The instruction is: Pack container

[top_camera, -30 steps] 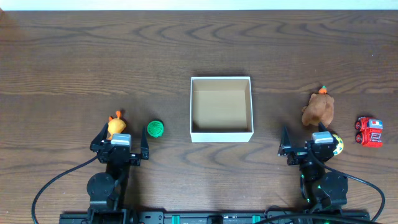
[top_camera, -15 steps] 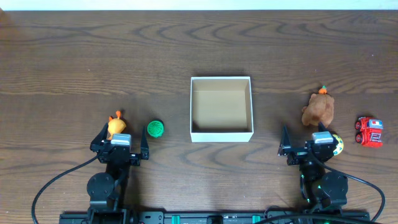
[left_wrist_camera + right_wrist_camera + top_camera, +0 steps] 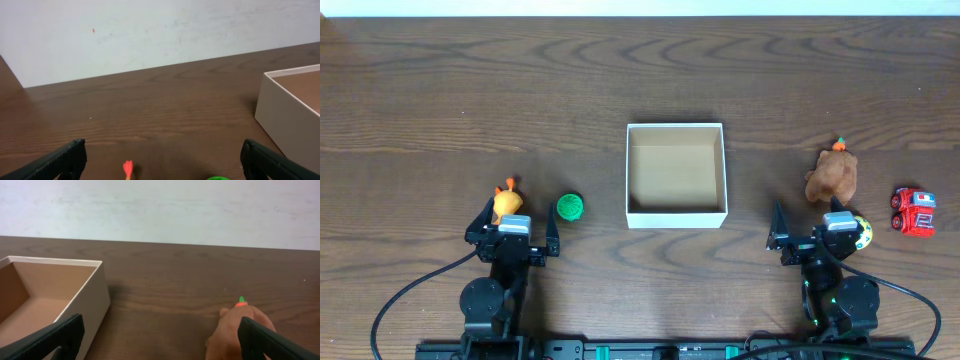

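The container, a square white-walled box with a tan inside, stands empty at the table's middle; it also shows in the left wrist view and the right wrist view. My left gripper is open and empty, with an orange toy between its fingers' line and a green round toy to its right. My right gripper is open and empty, just near of a brown plush toy, which also shows in the right wrist view.
A red toy truck lies at the far right. A yellow-green toy sits partly under the right wrist. A pale wall rises behind the table's far edge.
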### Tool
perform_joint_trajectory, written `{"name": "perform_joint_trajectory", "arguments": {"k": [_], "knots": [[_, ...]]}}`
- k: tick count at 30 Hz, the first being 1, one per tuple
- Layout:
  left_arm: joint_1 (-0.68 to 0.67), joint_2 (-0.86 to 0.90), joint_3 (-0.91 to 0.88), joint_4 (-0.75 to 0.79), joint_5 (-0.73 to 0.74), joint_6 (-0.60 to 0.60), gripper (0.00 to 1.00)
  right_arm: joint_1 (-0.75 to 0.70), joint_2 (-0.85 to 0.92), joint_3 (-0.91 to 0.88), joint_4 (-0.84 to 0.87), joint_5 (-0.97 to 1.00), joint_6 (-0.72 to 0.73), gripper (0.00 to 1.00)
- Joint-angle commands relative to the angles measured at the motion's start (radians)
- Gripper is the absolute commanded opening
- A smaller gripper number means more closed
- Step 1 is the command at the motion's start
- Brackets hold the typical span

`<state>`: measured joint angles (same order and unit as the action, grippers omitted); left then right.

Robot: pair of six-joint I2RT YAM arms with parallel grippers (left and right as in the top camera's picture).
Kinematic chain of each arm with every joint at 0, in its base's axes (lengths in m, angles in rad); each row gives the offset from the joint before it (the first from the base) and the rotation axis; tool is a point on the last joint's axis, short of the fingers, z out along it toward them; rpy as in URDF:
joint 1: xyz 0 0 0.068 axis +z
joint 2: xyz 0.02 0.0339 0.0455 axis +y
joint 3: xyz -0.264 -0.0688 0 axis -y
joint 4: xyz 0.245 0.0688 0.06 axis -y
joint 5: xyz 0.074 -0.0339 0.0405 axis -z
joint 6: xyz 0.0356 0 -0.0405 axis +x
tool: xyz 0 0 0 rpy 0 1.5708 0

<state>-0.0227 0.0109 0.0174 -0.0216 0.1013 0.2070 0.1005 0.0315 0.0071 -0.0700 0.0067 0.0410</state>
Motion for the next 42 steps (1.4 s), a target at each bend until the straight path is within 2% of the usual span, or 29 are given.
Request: {"name": "perform_joint_trajectory", "arguments": {"k": [1, 6, 10, 15, 21, 25, 31, 36, 39, 42], "knots": [[-0.003, -0.007, -0.013, -0.037, 0.016, 0.002, 0.98, -0.008, -0.006, -0.002, -0.004, -0.011, 0.014, 0.99], [-0.003, -0.007, -0.013, -0.037, 0.016, -0.009, 0.98, -0.008, -0.006, -0.002, -0.005, -0.011, 0.014, 0.99], [-0.003, -0.005, -0.013, -0.038, 0.015, -0.119, 0.98, -0.008, -0.004, 0.002, -0.008, -0.011, 0.015, 0.99], [-0.003, 0.035, 0.026, -0.046, 0.016, -0.211, 0.98, -0.008, 0.026, 0.098, -0.175, -0.003, 0.048, 0.99], [-0.003, 0.158, 0.149, -0.083, 0.019, -0.217, 0.98, -0.009, 0.148, 0.274, -0.334, 0.003, 0.048, 0.99], [-0.003, 0.288, 0.296, -0.217, 0.019, -0.232, 0.98, -0.009, 0.281, 0.423, -0.43, 0.003, 0.049, 0.99], [-0.003, 0.51, 0.54, -0.476, 0.019, -0.293, 0.98, -0.053, 0.553, 0.714, -0.668, 0.004, 0.101, 0.99], [-0.003, 0.642, 0.679, -0.653, 0.023, -0.319, 0.98, -0.196, 0.797, 0.995, -0.922, 0.002, 0.105, 0.99], [-0.003, 0.67, 0.695, -0.687, 0.023, -0.321, 0.98, -0.312, 0.918, 1.127, -1.038, -0.034, 0.098, 0.99], [-0.003, 0.674, 0.695, -0.716, 0.023, -0.321, 0.98, -0.43, 1.018, 1.215, -1.112, -0.095, 0.031, 0.99]]}}
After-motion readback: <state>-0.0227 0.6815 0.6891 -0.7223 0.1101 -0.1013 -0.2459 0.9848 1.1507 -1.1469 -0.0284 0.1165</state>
